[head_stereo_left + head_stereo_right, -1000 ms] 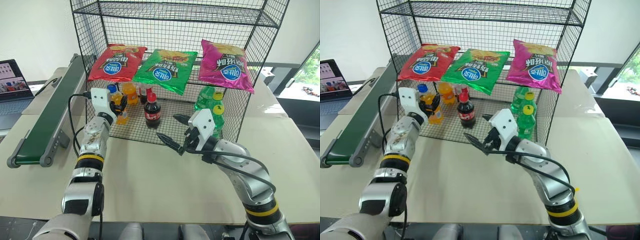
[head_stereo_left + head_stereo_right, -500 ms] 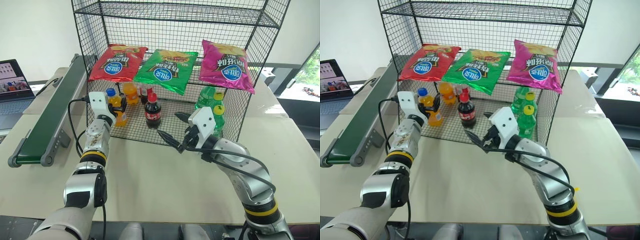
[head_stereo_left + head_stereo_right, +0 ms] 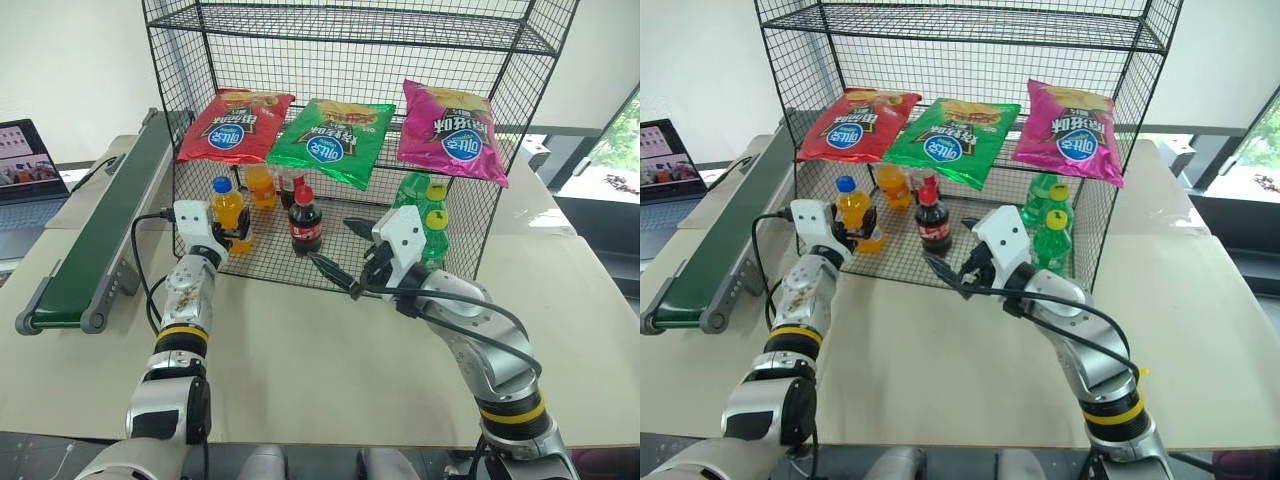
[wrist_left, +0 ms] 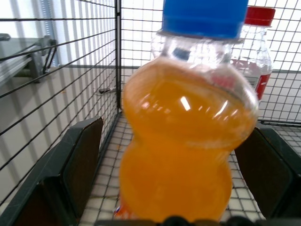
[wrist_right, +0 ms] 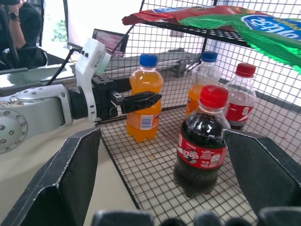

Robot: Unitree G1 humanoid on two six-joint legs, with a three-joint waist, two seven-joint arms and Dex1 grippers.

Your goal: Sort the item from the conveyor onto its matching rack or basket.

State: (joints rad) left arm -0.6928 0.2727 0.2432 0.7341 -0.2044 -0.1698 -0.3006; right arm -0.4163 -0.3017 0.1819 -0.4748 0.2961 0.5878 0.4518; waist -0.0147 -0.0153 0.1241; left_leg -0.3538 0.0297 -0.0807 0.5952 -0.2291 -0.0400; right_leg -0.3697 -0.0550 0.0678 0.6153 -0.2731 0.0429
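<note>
As frame cuts, orange soda bottle (image 4: 183, 141) base

Nothing can be read with certainty: the red chip bag (image 3: 235, 125), green chip bag (image 3: 333, 139) and magenta chip bag (image 3: 449, 122) each bear a blue oval logo and large characters too small to make out; the labels on the orange soda bottle (image 5: 144, 97) and cola bottle (image 5: 203, 141) are illegible

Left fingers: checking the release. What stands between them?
The orange soda bottle, upright on the rack floor between the open left fingers, per the left wrist view.
</note>
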